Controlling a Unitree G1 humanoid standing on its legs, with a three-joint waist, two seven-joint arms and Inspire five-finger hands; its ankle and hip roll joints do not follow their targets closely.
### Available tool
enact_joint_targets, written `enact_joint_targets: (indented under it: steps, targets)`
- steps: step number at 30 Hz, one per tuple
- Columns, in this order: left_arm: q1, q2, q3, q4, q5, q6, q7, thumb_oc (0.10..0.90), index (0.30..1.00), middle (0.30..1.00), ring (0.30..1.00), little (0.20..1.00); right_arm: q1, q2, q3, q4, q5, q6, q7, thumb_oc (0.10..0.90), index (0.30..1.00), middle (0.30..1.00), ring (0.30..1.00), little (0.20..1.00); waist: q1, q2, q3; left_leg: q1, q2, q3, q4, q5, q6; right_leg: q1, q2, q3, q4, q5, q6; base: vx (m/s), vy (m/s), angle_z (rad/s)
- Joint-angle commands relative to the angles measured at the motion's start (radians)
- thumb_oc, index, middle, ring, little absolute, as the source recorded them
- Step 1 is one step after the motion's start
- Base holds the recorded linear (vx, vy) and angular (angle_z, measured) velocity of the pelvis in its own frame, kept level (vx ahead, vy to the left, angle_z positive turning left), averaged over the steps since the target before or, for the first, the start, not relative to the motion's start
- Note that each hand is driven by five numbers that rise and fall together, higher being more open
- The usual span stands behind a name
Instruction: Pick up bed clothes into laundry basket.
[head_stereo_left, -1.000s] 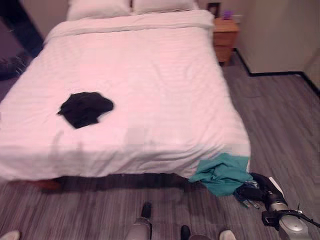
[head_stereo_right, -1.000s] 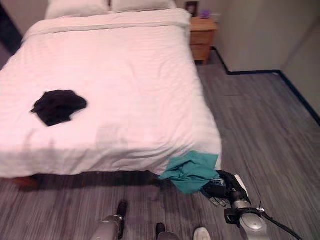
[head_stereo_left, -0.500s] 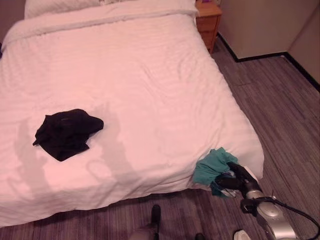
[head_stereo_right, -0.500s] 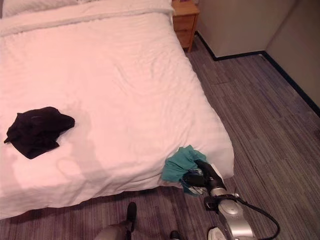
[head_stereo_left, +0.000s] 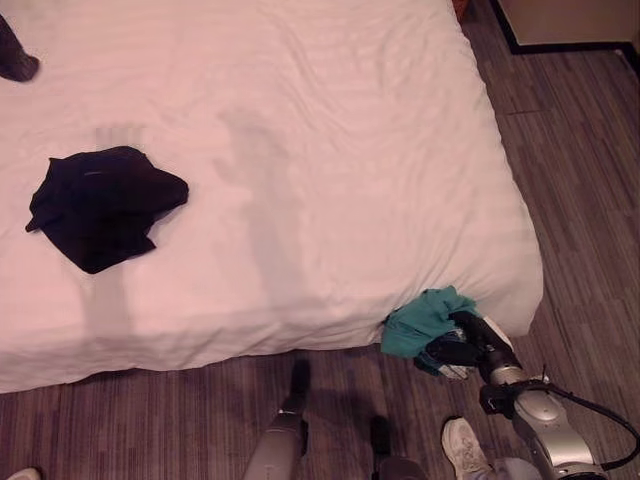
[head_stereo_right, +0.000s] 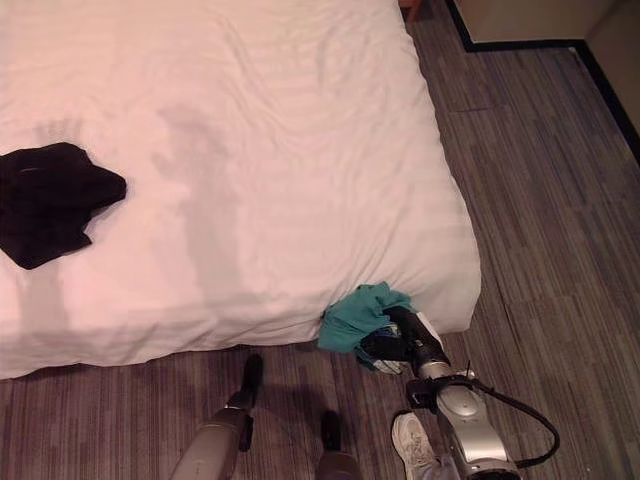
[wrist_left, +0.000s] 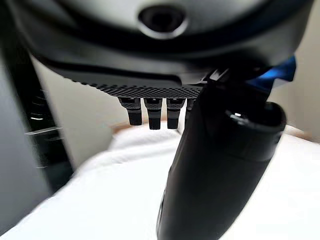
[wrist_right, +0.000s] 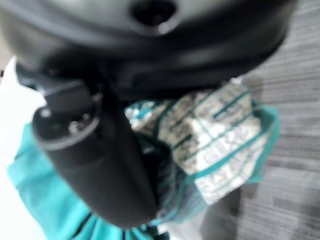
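Observation:
A teal garment (head_stereo_left: 420, 322) with a white patterned part (wrist_right: 225, 140) hangs bunched at the white bed's (head_stereo_left: 330, 150) near right corner. My right hand (head_stereo_left: 470, 340) is shut on it, the thumb (wrist_right: 100, 165) pressed across the cloth. A black garment (head_stereo_left: 100, 205) lies crumpled on the bed's left side, far from my right hand. My left hand (head_stereo_left: 298, 380) is held out above the bed's left side, its fingers (wrist_left: 150, 112) straight and holding nothing.
Grey wood-grain floor (head_stereo_left: 590, 200) runs along the bed's right side to a wall with dark skirting (head_stereo_left: 560, 45). A white shoe (head_stereo_left: 460, 445) stands on the floor by my right arm. Part of my dark left hand shows at the bed's far left.
The camera has tilted down and moved closer to the bed. My right hand has stayed closed on the teal garment, bunched against the bed corner.

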Motion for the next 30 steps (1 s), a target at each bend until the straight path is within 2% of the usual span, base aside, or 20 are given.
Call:
enact_joint_targets:
  steps: [1,6,8,11,16,18,30]
  targets:
    - [-0.043,0.039,0.049,0.138,0.057,0.055,0.067,0.8,0.9,0.9,0.9,0.9,-0.03,-0.063,-0.074,-0.124,0.056,-0.073,-0.007,0.4,0.3,0.3,0.3,0.3,0.016,-0.039,-0.07,-0.012,0.045,0.014,0.055,-0.024,0.037,0.05,-0.043,0.043,0.027,0.17,0.05,0.02,0.049,-0.07]
    - [0.042,0.1,0.144,0.181,0.013,0.061,0.042,0.8,0.9,0.9,0.9,0.9,-0.018,-0.06,-0.069,-0.143,0.054,-0.071,-0.007,0.4,0.3,0.3,0.3,0.3,0.007,-0.06,-0.039,-0.021,0.055,0.04,0.055,-0.037,0.045,0.008,-0.047,0.06,0.044,0.22,0.061,0.02,0.059,-0.09]
    - [0.06,0.106,0.156,0.185,0.022,0.063,0.042,0.8,0.9,0.9,0.9,0.9,-0.014,-0.061,-0.068,-0.147,0.051,-0.071,-0.006,0.4,0.3,0.3,0.3,0.3,0.006,-0.062,-0.035,-0.021,0.057,0.044,0.054,-0.038,0.046,0.004,-0.048,0.061,0.045,0.229,0.063,0.03,0.037,-0.24]
    - [0.129,0.127,0.228,0.185,0.0,0.069,0.033,0.8,0.9,0.9,0.9,0.9,0.002,-0.056,-0.08,-0.155,0.048,-0.072,-0.006,0.4,0.3,0.3,0.3,0.3,0.004,-0.077,-0.016,-0.028,0.055,0.049,0.053,-0.044,0.051,-0.008,-0.053,0.06,0.049,0.256,0.068,0.04,0.061,-0.14]
    - [0.181,0.144,0.261,0.177,0.001,0.068,0.029,0.8,0.9,0.9,0.9,0.9,0.014,-0.049,-0.085,-0.162,0.047,-0.076,-0.005,0.4,0.3,0.3,0.3,0.3,0.004,-0.086,0.0,-0.044,0.046,0.046,0.057,-0.051,0.057,-0.025,-0.059,0.055,0.066,0.279,0.073,0.02,0.038,0.01]
    - [0.253,0.158,0.324,0.181,-0.033,0.067,0.007,0.8,0.9,0.9,0.9,0.9,0.013,-0.045,-0.08,-0.158,0.045,-0.074,-0.002,0.4,0.3,0.3,0.3,0.3,0.013,-0.089,0.011,-0.053,0.042,0.045,0.06,-0.056,0.061,-0.032,-0.063,0.043,0.074,0.295,0.078,0.02,0.044,0.05]
    - [0.464,0.158,0.52,0.16,-0.135,0.081,-0.031,0.8,0.9,0.9,0.9,0.9,-0.015,-0.044,-0.052,-0.142,0.029,-0.074,-0.011,0.4,0.3,0.3,0.3,0.3,0.028,-0.075,0.044,-0.092,0.021,0.026,0.077,-0.068,0.069,-0.054,-0.073,0.02,0.087,0.346,0.084,0.01,0.031,0.04]
